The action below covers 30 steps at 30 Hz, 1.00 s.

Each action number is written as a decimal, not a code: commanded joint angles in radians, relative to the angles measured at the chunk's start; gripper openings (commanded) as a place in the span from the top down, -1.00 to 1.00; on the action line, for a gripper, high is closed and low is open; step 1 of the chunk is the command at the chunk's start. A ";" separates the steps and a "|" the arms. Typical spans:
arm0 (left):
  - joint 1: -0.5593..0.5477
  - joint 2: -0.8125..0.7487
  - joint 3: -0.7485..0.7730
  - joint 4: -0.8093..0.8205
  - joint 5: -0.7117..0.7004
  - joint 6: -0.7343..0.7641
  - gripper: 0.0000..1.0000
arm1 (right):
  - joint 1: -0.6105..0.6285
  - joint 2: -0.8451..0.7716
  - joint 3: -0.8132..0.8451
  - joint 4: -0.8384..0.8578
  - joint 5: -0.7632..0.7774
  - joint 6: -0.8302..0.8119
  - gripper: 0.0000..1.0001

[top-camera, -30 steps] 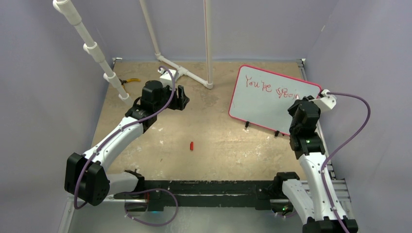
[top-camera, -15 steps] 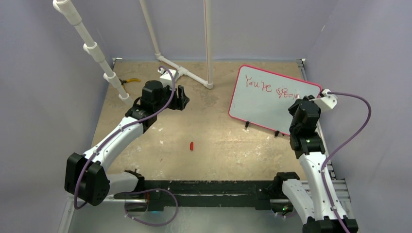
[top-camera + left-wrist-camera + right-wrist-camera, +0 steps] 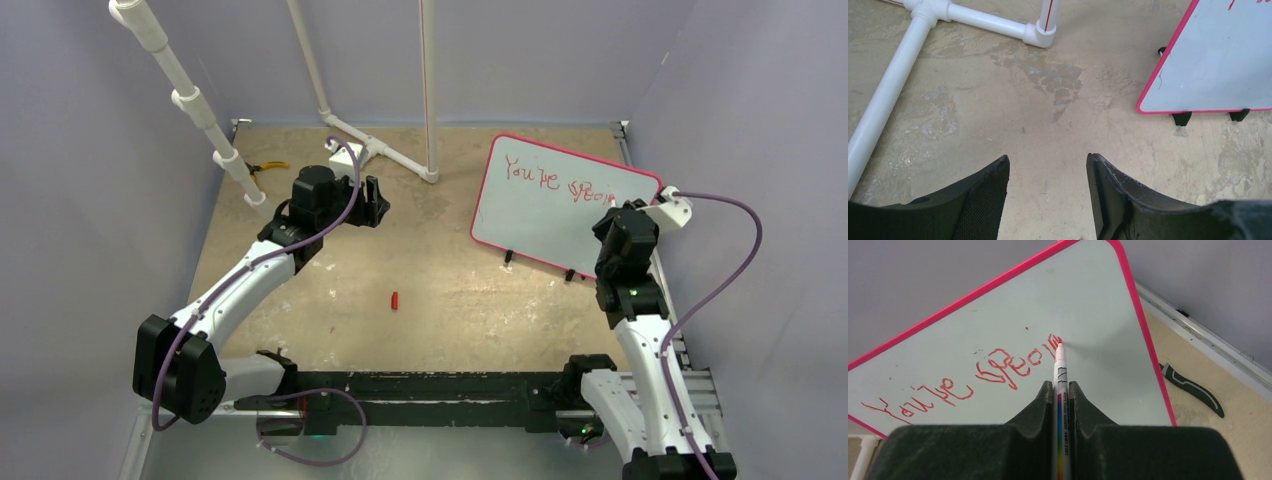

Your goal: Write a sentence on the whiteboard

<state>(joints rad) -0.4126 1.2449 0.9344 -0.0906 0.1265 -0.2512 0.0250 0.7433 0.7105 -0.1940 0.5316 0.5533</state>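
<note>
The whiteboard (image 3: 545, 215) with a red-pink frame stands tilted at the back right; it also shows in the right wrist view (image 3: 1088, 305) and the left wrist view (image 3: 1218, 65). The sentence (image 3: 545, 178) in red reads roughly "You're specia" in one line (image 3: 998, 372). My right gripper (image 3: 1061, 386) is shut on a white marker (image 3: 1060, 375), whose red tip touches the board at the end of the lettering. My left gripper (image 3: 1048, 162) is open and empty above bare table, left of the board.
A small red marker cap (image 3: 395, 300) lies mid-table. White PVC pipes (image 3: 375, 145) stand at the back and left (image 3: 893, 85). Yellow-handled pliers (image 3: 268, 167) lie by the left wall. A dark-handled tool (image 3: 1193, 390) lies behind the board's right edge.
The right gripper has stayed in place with the marker against the board. The left arm has not moved.
</note>
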 commanded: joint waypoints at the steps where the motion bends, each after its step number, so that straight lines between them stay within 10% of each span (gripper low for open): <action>1: 0.006 -0.028 -0.006 0.045 0.014 -0.012 -0.15 | -0.007 -0.011 -0.009 -0.006 0.017 0.017 1.00; 30: 0.006 -0.034 -0.008 0.046 0.004 -0.014 -0.15 | -0.007 -0.006 -0.008 -0.014 0.086 0.033 1.00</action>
<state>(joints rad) -0.4126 1.2419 0.9340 -0.0898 0.1265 -0.2516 0.0246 0.7387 0.7025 -0.2253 0.5858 0.5774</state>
